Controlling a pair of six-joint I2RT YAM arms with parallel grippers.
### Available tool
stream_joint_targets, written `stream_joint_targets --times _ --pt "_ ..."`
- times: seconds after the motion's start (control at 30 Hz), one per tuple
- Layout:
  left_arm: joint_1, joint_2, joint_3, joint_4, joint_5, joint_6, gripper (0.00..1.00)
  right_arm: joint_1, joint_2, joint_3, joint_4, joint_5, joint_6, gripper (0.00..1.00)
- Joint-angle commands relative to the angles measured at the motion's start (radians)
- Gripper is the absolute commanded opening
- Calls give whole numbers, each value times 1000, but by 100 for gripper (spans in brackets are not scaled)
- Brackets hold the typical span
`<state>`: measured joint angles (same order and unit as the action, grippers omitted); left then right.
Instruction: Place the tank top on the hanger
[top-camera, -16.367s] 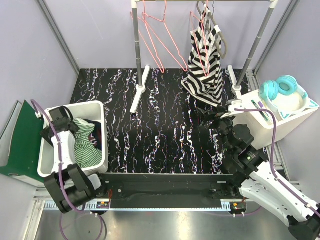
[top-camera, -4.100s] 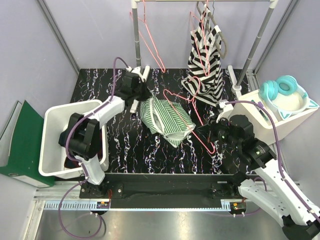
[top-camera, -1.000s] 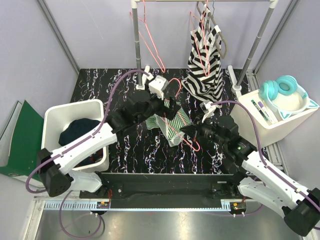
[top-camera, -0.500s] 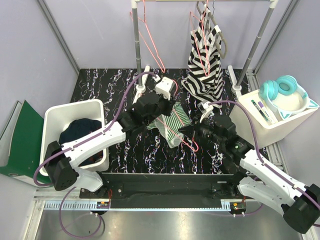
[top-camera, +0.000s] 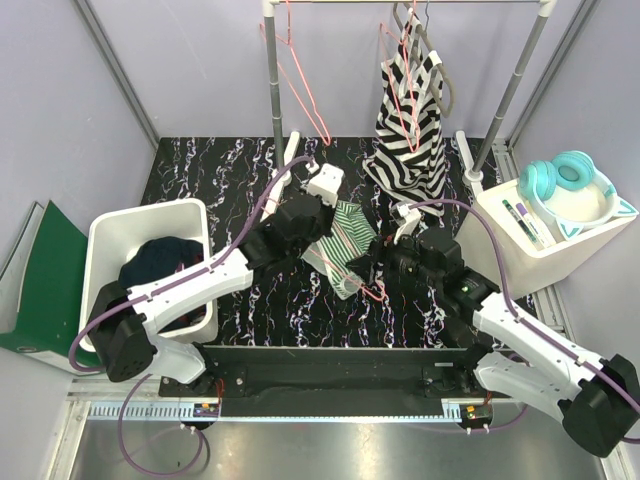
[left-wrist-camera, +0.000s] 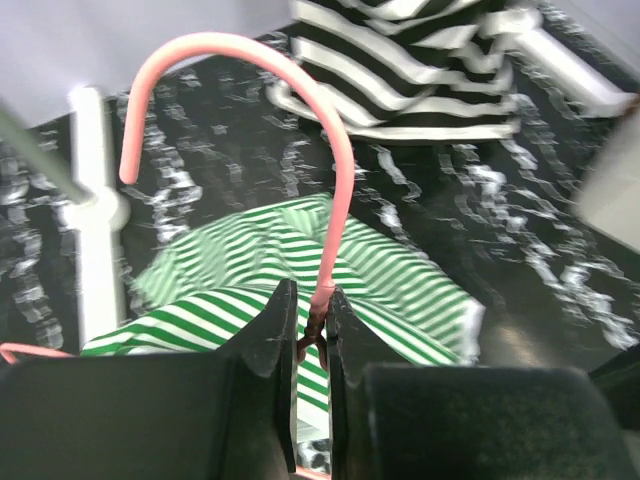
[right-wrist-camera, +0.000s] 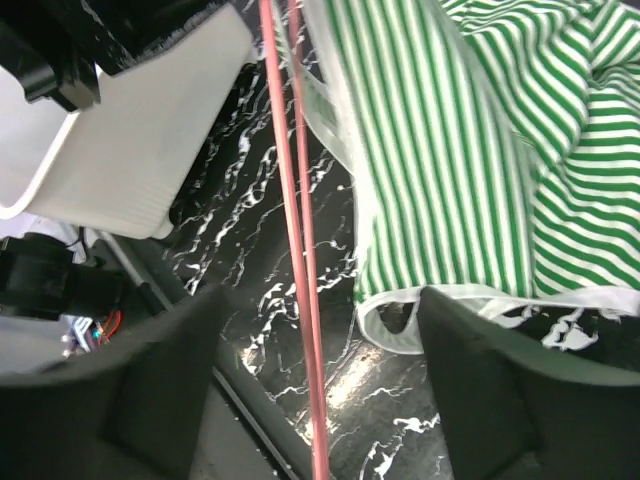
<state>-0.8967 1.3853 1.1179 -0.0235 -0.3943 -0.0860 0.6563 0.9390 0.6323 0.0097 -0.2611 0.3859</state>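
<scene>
The tank top (top-camera: 343, 232) hangs draped over the pink hanger (top-camera: 372, 291) above the black marbled table. In the left wrist view my left gripper (left-wrist-camera: 310, 297) is shut on the twisted neck of the hanger (left-wrist-camera: 335, 190), just under its hook, with the tank top (left-wrist-camera: 400, 275) spread below. From above, that left gripper (top-camera: 318, 222) sits at the garment's left edge. My right gripper (top-camera: 363, 267) is open beside the garment's lower corner. Between my right gripper's (right-wrist-camera: 320, 330) spread fingers the hanger (right-wrist-camera: 300, 250) wire runs untouched, and the tank top (right-wrist-camera: 470, 150) lies to its right.
A clothes rack at the back carries spare pink hangers (top-camera: 300, 70) and a black-and-white striped garment (top-camera: 410, 115). A white bin (top-camera: 110, 230) with a dark garment stands at left. A white box with teal headphones (top-camera: 565, 180) stands at right.
My left gripper has closed on the hanger's neck. My right gripper has let go of the hanger wire and opened wide. The hanger and top have come together above the table.
</scene>
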Motion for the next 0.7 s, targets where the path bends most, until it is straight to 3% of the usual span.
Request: stream_joint_targets --times 0.0,0.03,0.17,0.33,0.53,0.67 --pt "-2 -20 0 45 -170 80 0 9 -40 50 -35 98 -22 91" --pt "-2 -8 -1 51 -201 80 0 6 -63 50 -45 105 -22 97" --pt "2 34 19 57 -274 115 0 9 -132 34 -106 135 -27 98" --pt "44 58 25 65 -253 105 0 6 -198 -2 -137 169 -44 97" --pt "119 60 31 34 -178 3 0 16 -131 -31 -84 57 -50 84" --pt "165 89 66 -12 -178 -26 0 78 -108 -60 -28 78 -45 81"
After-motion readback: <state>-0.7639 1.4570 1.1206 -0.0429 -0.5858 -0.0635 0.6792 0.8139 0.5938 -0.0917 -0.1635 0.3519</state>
